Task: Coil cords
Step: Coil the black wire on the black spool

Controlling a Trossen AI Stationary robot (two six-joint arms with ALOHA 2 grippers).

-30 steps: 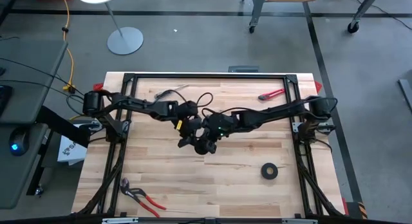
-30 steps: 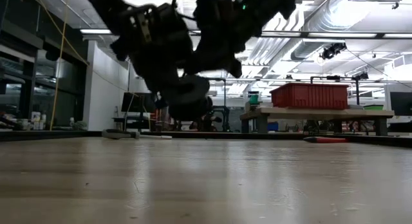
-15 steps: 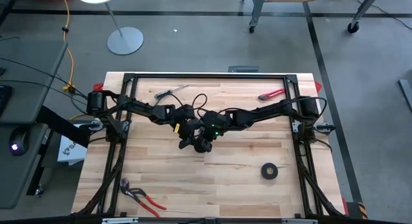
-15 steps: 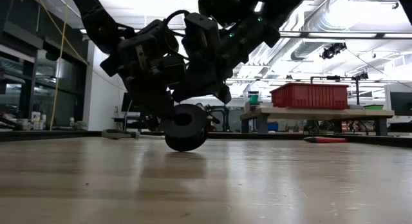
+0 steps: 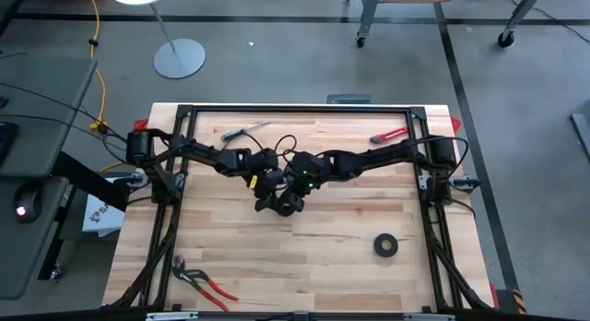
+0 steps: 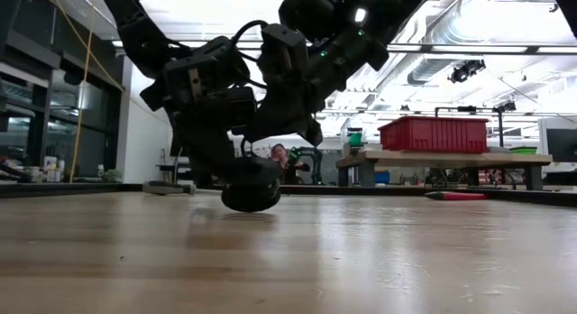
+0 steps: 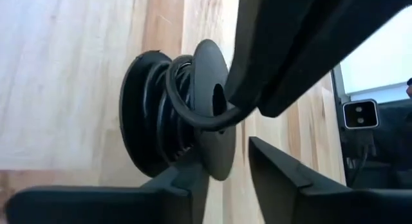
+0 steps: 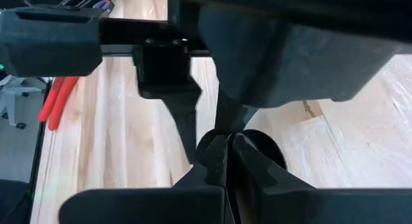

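Note:
A black spool (image 7: pixel 161 121) wound with the thin black cord (image 7: pixel 177 95) rests tilted on the table (image 5: pixel 350 229) at its middle, seen low in the low view (image 6: pixel 251 197). My left gripper (image 7: pixel 225 161) comes from the left and stands open around the spool's outer flange. My right gripper (image 8: pixel 226 147) comes from the right, just above the spool, shut on the cord. A thin black loop (image 5: pixel 286 141) sticks out behind the two grippers, toward the far edge. My left gripper has one finger (image 7: pixel 187 185) against the spool's outer flange (image 7: pixel 215 163), on the side of the wound cord. The other finger (image 7: pixel 283 179) stands clear of the flange's outer face. My right gripper pinches the cord (image 7: pixel 215 124) between its fingertips (image 7: pixel 257 89), where the cord leaves the winding and crosses the outer flange. The fingers slant down from the table's right. The short run of cord between spool and fingers bends in a curve.
A black tape roll (image 5: pixel 386 245) lies near the right front. Red-handled pliers (image 5: pixel 205 282) lie at the near left, a red-handled tool (image 5: pixel 389 135) at the far right, a grey tool (image 5: pixel 241 132) at the far left. Bare wood lies in front of the spool.
Both grippers have come down together with the spool. It hung clear of the table a second ago, then stood on its rim with a flange facing the near edge. Now it sits lower and tipped over on the wood.

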